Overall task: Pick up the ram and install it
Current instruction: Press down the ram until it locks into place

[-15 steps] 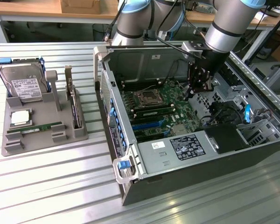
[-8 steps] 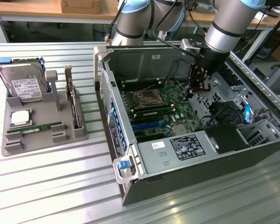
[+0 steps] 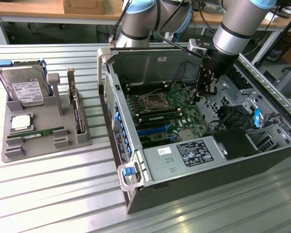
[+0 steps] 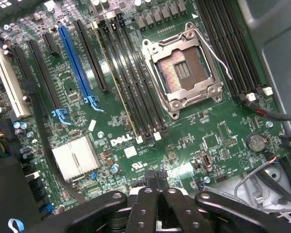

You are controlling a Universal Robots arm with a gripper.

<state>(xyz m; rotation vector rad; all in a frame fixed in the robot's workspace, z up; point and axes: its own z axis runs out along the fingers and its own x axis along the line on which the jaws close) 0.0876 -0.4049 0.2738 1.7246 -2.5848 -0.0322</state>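
Clutter around the open computer case (image 3: pixel 150 165) comes first: a grey holder tray (image 3: pixel 19 150) sits well apart from the case, toward the exterior view's left, carrying a hard drive (image 3: pixel 24 86), a square silver processor chip (image 3: pixel 20 122) and an upright card with a metal bracket (image 3: pixel 77 109). Inside the case lies the green motherboard (image 4: pixel 150 131), with its bare processor socket (image 4: pixel 182 70), long black memory slots (image 4: pixel 131 82) just beside the socket, a blue expansion slot (image 4: pixel 75 58) and a silver heatsink (image 4: pixel 75 156). Cables (image 3: pixel 228 119) bunch near the case's far wall.

The ram (image 3: pixel 41 132) lies flat in the tray, just below the processor chip: a long, narrow green stick with small dark chips.

The gripper (image 4: pixel 156 175) hangs over the motherboard inside the case, well apart from the tray, its fingers (image 4: pixel 149 180) pressed together with nothing between them.
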